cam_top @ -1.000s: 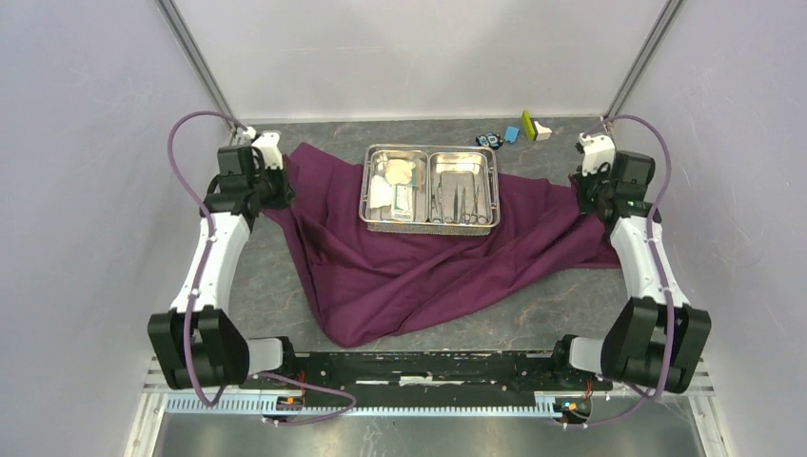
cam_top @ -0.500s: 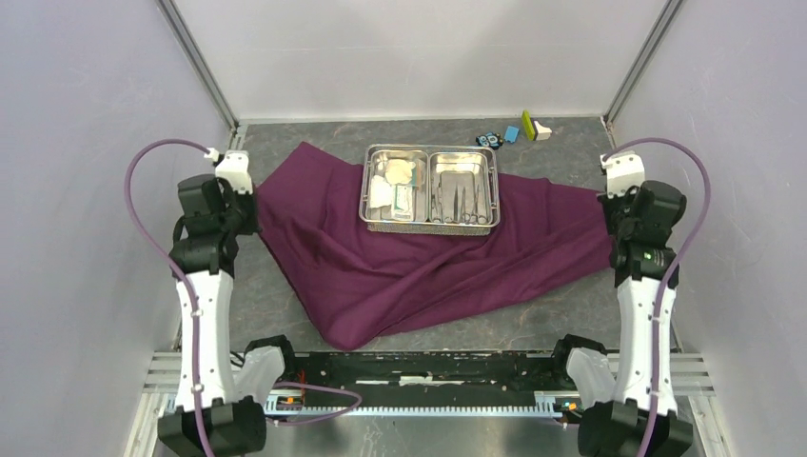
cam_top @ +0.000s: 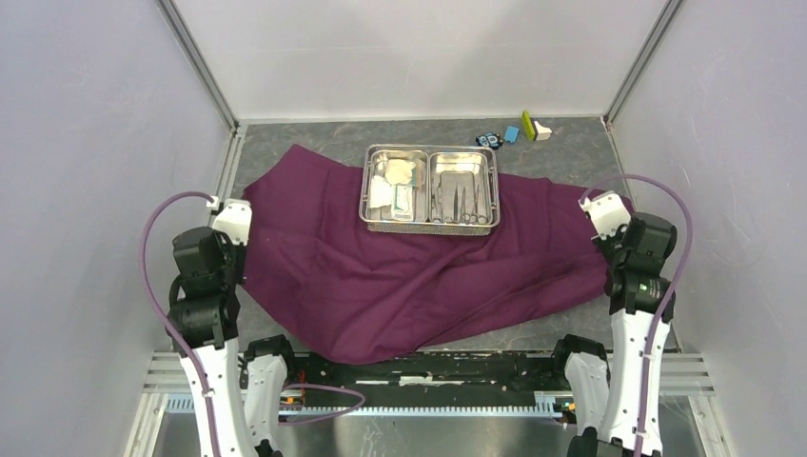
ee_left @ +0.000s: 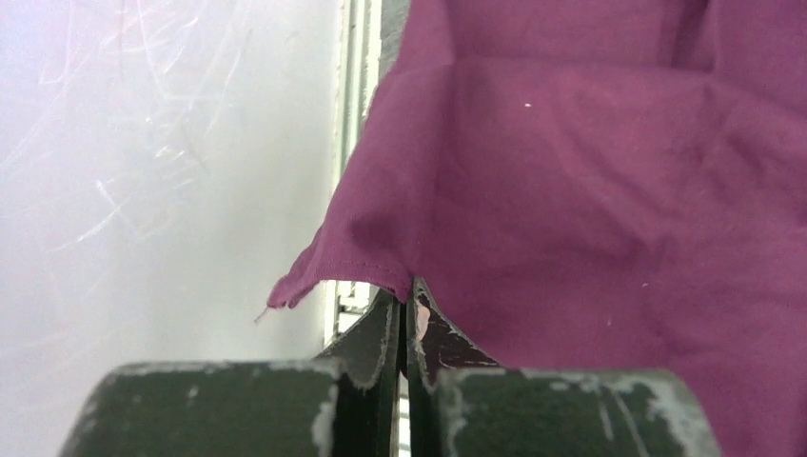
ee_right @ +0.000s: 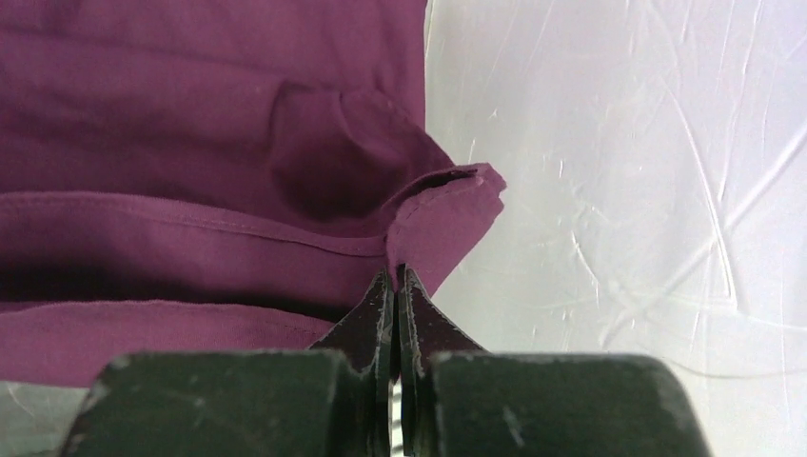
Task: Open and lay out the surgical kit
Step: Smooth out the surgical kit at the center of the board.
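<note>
Lying on the grey table [cam_top: 571, 157], plum cloth [cam_top: 381, 276] sits between pale walls [cam_top: 95, 114].

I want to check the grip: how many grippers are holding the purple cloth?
2. The left gripper pinches the purple cloth at its left corner; the right gripper pinches its right corner. Both show clearly.

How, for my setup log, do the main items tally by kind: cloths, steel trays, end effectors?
Purple cloth: 1
Steel tray: 1
End effectors: 2, the left end effector and the right end effector, each shut on the cloth
Total: 4
</note>
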Action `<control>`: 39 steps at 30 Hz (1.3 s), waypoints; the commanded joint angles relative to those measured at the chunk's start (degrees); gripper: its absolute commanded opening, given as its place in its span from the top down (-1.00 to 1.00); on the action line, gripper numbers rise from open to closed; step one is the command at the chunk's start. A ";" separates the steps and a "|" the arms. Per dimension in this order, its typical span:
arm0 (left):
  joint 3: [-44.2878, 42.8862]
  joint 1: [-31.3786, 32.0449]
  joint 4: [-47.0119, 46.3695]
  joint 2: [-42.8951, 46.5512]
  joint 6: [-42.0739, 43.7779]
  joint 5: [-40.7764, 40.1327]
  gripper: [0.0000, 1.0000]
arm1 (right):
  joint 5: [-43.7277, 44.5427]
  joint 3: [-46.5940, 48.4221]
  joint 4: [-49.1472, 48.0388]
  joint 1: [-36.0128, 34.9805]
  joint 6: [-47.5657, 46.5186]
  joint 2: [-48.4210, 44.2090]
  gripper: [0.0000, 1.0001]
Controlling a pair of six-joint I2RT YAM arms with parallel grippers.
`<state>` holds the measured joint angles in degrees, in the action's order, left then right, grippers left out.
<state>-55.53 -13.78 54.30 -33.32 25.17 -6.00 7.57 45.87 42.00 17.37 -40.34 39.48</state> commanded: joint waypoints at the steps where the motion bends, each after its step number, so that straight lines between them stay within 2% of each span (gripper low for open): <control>1: -1.12 -0.37 5.23 2.67 6.73 -3.41 0.95 | 3.39 0.14 4.76 0.19 -5.88 -2.97 1.00; 8: -3.86 -0.37 13.19 5.54 11.34 -4.81 0.95 | 8.08 1.32 8.89 0.17 -9.32 -5.81 1.00; 13: -2.22 -0.39 13.24 7.39 13.97 -8.61 0.95 | 10.25 1.42 12.09 0.17 -10.80 -7.21 1.00; 24: 0.67 -0.37 12.58 6.96 16.47 -10.35 0.95 | 12.19 2.67 18.75 0.16 -12.41 -9.17 1.00; 34: -2.07 -0.33 15.44 5.64 18.54 -10.11 0.95 | 15.06 3.46 24.69 0.15 -14.23 -10.20 1.00; 39: -2.57 -0.40 17.65 5.00 19.26 -9.21 0.89 | 17.20 0.52 26.94 0.15 -15.14 -10.96 0.82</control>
<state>-55.77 -13.80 70.08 -27.75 41.08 -15.35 21.54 46.92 66.15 17.37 -53.95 29.56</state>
